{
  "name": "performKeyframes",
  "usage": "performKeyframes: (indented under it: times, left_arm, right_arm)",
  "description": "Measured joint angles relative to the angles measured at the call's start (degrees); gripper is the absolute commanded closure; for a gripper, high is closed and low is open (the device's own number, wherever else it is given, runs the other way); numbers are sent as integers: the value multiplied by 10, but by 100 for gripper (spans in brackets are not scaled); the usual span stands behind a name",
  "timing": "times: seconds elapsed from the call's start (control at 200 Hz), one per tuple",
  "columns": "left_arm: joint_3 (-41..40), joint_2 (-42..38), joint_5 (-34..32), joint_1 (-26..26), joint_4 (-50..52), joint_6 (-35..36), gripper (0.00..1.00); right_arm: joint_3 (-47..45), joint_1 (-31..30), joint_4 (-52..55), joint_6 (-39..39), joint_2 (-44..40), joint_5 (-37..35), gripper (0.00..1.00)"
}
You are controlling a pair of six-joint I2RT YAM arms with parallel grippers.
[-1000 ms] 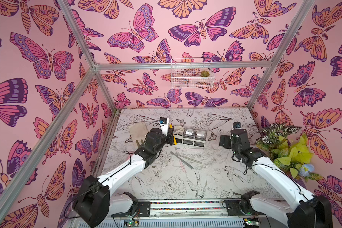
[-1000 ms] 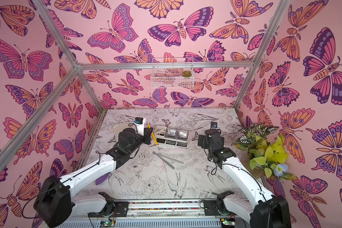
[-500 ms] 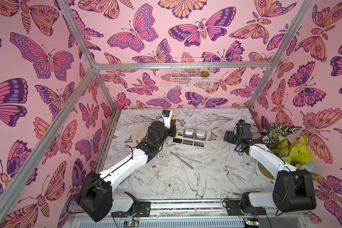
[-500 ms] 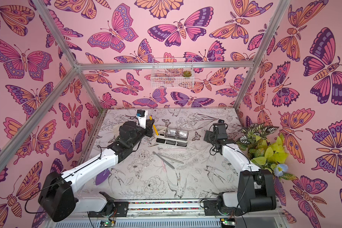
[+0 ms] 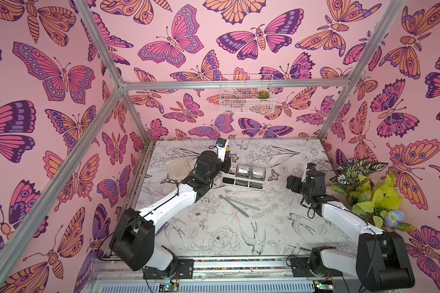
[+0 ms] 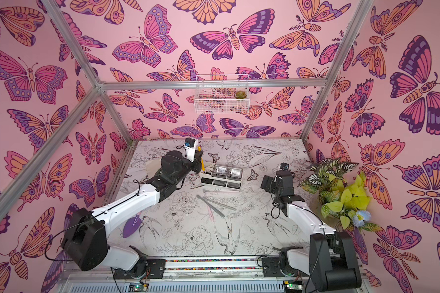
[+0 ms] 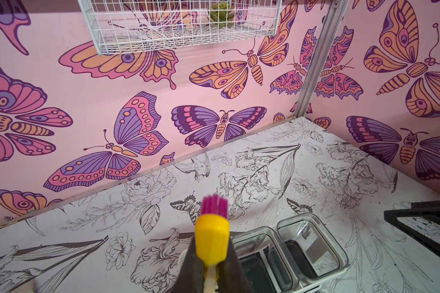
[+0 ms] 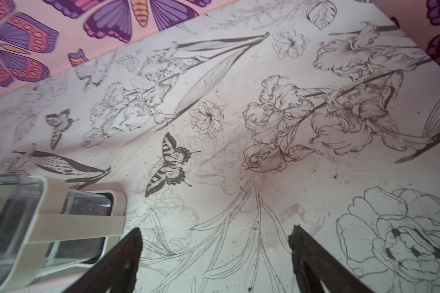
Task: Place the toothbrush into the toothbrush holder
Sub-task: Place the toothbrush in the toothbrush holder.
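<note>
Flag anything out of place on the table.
Several slim toothbrush-like sticks lie crossed and loose in front of the toothbrush holder, not in it. A purple leaf-shaped piece lies by the left arm. Nothing looks spilled or broken.

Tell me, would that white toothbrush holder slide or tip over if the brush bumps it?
Probably slides rather than tips: the toothbrush holder looks low and long, sitting flat on the table. It seems thin plastic, so likely light. Its clear cups appear separate inserts and might rattle.
</note>
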State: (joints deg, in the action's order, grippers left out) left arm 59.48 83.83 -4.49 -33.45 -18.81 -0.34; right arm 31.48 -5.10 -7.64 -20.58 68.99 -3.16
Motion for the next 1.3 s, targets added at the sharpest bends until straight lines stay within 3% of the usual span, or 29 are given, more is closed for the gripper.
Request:
performKeyframes:
  times: [0.285, 0.511, 1.302]
  left_arm:
    - [26, 16, 0, 0, 0, 15, 100]
    - [35, 41, -3, 0, 0, 18, 100]
    - [46, 165, -49, 0, -53, 55, 100]
  right_arm:
    - [-66, -3, -92, 3, -81, 63, 6]
    - [-74, -5, -160, 5, -82, 117, 6]
    - [-93, -10, -204, 14, -54, 117, 6]
